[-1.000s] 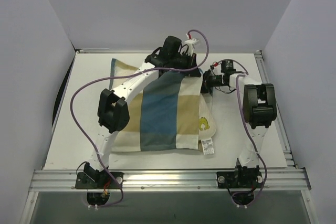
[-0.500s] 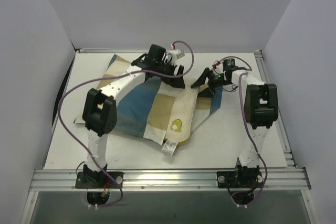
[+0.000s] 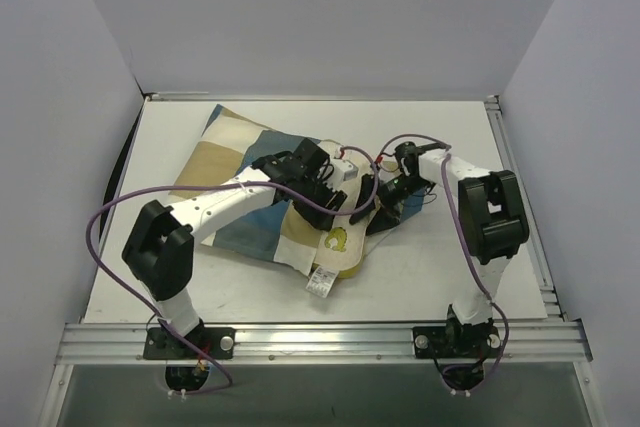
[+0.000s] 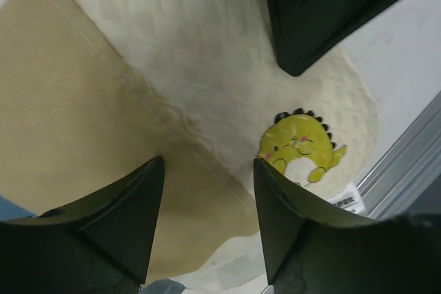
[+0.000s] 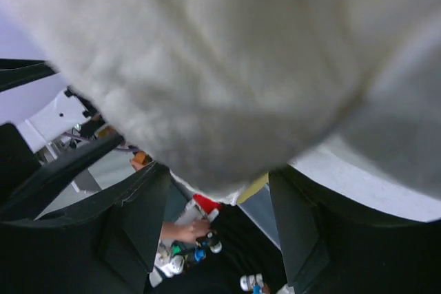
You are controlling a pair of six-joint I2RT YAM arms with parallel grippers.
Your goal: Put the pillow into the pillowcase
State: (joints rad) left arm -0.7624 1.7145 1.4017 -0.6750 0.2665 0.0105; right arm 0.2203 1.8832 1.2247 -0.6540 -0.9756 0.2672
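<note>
The pillowcase [image 3: 235, 152] lies slantwise on the table [image 3: 450, 267], with its far corner toward the back wall. The pillow [image 3: 345, 255] is mostly inside it. Only its cream end pokes out, in a long strip along the pillowcase's open right end, showing a yellow emblem [image 3: 338, 239] and a white label [image 3: 320, 282] at its near edge. The left arm reaches across the pillowcase, and its claw [image 3: 355, 205] hangs over that same open end. In the wrist view the left claw [image 4: 207, 163] has its fingers well apart and holds nothing. Below it, the pillowcase's tan hem runs across the bumpy cream pillow, just beside the emblem [image 4: 300, 146]. The right claw [image 3: 383, 212] sits at the right side of the pillowcase's open end, close to the left claw. Its own view shows the right claw [image 5: 217, 170] with its fingers spread too. Blurred cream cloth fills the view above them and bulges down over the tips. Nothing is pinched there, though I cannot tell whether the cloth touches the fingers.
</note>
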